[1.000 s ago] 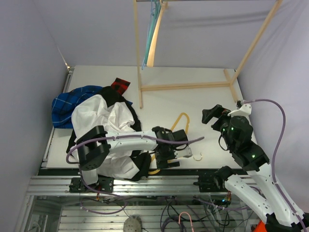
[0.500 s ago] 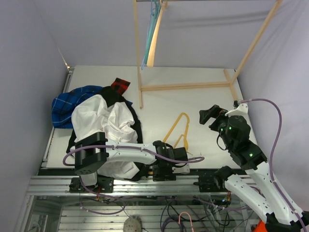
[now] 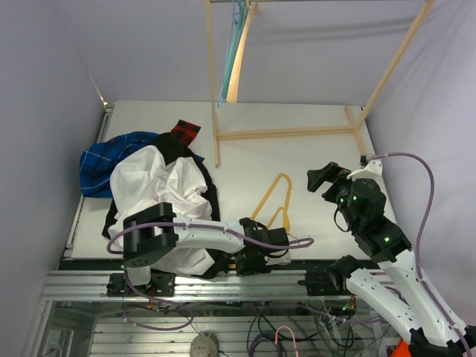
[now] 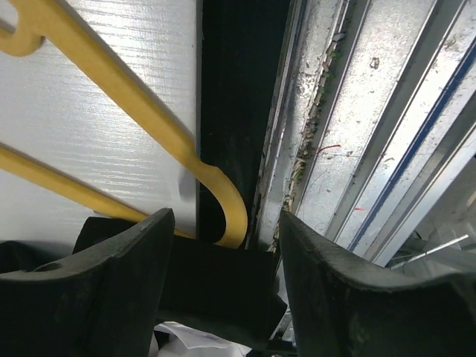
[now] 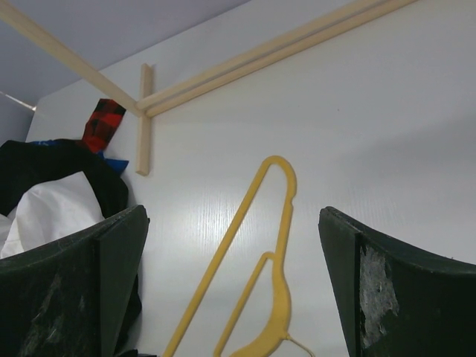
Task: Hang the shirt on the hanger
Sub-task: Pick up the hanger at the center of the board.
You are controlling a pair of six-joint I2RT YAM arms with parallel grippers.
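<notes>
Yellow, thin triangular hanger (image 4: 130, 97) on smooth white table (image 3: 312, 156), crumpled shirt (image 3: 156, 178) beside

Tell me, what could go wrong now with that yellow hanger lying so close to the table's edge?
1. The hanger has its rounded corner right at the near edge of the table, beside a dark gap. A nudge from the open left end effector might tip it off.
2. The hanger lies flat and is thin, so the fingers may slip off it.
3. The shirt is piled with a black garment and a blue plaid shirt, which could get dragged along.
</notes>
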